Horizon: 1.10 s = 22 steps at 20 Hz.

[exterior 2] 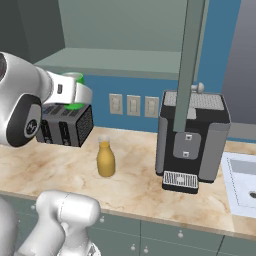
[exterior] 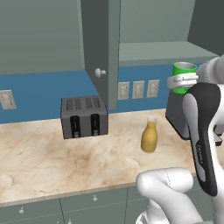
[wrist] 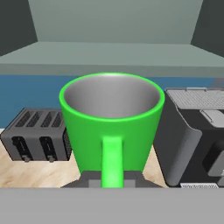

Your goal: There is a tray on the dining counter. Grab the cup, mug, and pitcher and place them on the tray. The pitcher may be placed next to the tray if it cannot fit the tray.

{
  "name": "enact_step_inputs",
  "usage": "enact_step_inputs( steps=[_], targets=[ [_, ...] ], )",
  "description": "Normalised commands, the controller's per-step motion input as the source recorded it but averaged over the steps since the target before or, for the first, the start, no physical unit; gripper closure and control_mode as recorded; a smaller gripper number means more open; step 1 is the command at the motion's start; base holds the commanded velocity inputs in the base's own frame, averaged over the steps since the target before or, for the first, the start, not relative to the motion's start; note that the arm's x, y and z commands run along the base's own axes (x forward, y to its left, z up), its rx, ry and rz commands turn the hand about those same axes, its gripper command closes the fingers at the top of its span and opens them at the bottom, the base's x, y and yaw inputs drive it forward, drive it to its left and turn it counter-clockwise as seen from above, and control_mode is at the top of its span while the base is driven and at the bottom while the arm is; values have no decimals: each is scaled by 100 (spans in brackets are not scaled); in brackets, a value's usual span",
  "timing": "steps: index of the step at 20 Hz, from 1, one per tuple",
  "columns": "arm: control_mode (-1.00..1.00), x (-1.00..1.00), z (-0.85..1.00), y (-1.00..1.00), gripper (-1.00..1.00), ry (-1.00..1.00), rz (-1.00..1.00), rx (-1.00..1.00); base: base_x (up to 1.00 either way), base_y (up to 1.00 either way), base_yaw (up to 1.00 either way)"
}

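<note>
Kitchen tabletop (exterior: 43, 162): pitcher (exterior: 149, 137) stands at 4 o'clock from toaster (exterior: 84, 117). Pincer (exterior: 183, 81) clamped on green mug (wrist: 111, 127), aloft. Risk: grip at handle only, mug could swing or slip in transit.

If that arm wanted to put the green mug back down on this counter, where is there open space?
The widest bare marble lies in front of the toaster, reaching to the counter front edge. A smaller patch sits between the pitcher and the coffee machine. The wall side is crowded by both appliances. The tool holds the mug above the counter.
</note>
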Motion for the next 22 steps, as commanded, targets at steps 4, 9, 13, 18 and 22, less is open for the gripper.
enact_step_inputs(
  steps=[4, 9, 13, 18, 22],
  targets=[
    [-100, 0, 0, 0, 100, 0, 0, 0, 0, 0, 0],
    [-100, -2, 0, 0, 100, 0, 0, 0, 0, 0, 0],
    [100, 0, 0, 0, 100, 0, 0, 0, -43, -3, -1],
    [100, 0, 0, 0, 100, 0, 0, 0, -85, -21, -10],
    [100, 0, 0, 0, 100, 0, 0, 0, -100, -35, -19]
  ],
)
